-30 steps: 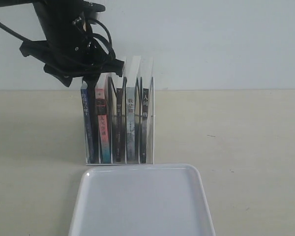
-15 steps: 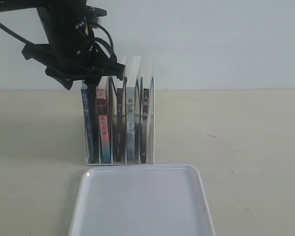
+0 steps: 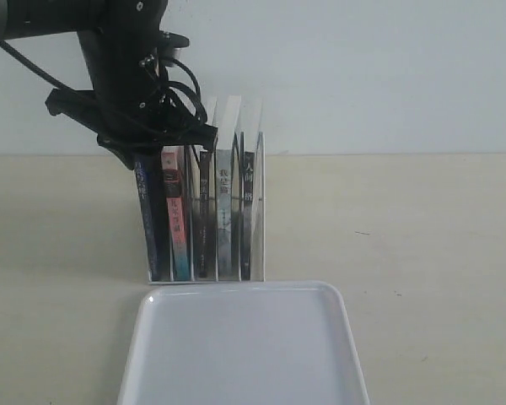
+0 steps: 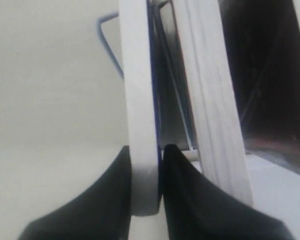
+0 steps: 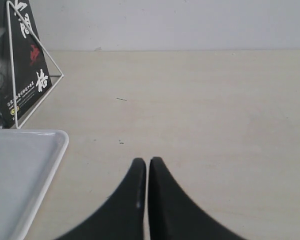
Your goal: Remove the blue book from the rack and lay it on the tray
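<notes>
Altogether five books (image 3: 224, 211) — left pincer (image 4: 147, 152) clasps blue book (image 3: 149, 215).

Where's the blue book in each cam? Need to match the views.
Exterior: the glossy dark blue book stands in the end slot on the view's left, its top under the left gripper.
Left wrist: its white page edge fills the centre, pinched between the black fingers.
Right wrist: not in it.
Shared landmark: the white wire rack.
</notes>
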Controlling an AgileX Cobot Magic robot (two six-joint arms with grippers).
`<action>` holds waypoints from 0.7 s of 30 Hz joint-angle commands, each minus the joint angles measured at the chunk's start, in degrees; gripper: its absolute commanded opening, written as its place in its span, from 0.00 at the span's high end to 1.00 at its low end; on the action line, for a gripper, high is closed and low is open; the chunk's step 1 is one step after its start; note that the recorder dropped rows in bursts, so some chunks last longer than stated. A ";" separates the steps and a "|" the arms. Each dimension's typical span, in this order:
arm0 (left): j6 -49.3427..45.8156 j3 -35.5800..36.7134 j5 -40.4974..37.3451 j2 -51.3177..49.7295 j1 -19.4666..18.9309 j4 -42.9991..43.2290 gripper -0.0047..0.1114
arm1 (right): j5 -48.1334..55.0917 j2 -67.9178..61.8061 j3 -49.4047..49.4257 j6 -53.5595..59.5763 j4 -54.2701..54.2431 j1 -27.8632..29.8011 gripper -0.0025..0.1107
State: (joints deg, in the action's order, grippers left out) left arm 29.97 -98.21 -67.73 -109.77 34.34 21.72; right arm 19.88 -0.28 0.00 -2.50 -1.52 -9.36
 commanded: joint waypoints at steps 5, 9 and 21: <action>-1.33 0.16 -1.27 2.13 -0.02 -0.32 0.83 | -0.62 0.28 0.00 0.07 0.37 0.23 0.97; -1.33 0.16 -1.27 3.67 -0.02 -0.32 0.83 | -0.62 0.28 0.00 0.07 0.37 0.23 0.97; -1.33 0.16 -1.01 7.82 -0.02 -0.22 0.83 | -0.62 0.28 0.00 0.07 0.37 0.23 0.97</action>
State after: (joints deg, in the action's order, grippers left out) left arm 28.92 -98.16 -69.08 -103.83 34.34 20.30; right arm 19.88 -0.28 0.00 -2.50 -1.52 -9.36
